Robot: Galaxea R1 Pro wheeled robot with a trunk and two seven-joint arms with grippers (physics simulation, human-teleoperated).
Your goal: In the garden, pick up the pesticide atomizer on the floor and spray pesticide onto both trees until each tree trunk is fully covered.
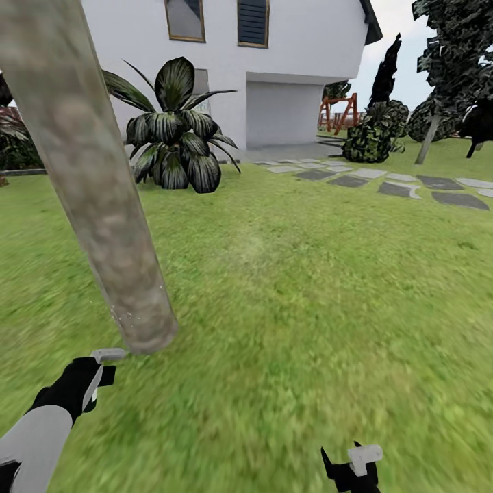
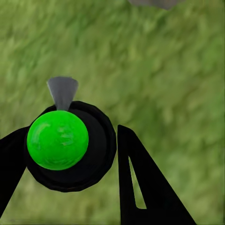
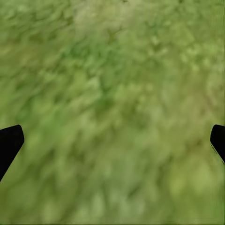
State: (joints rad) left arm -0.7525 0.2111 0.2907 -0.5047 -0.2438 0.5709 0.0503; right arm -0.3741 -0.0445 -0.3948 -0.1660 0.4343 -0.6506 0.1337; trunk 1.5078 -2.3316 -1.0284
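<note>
Tree trunk: thick, mottled beige-grey, leaning across the left of the head view, its foot in the grass.
Left gripper: low at the left, just short of the trunk's foot, clenched around the sprayer.
Sprayer: in the left wrist view a bright green ball in a black ring between the two black fingers, a grey nozzle pointing out over the lawn; in the head view its grey tip lies just beside the trunk's base.
Grass: green lawn across the middle.
Palm: short, dark-leaved, before the white house.
Stepping stones: grey slabs at the right, far off.
Right gripper: at the lower edge; fingers spread wide over bare grass, nothing between them.
</note>
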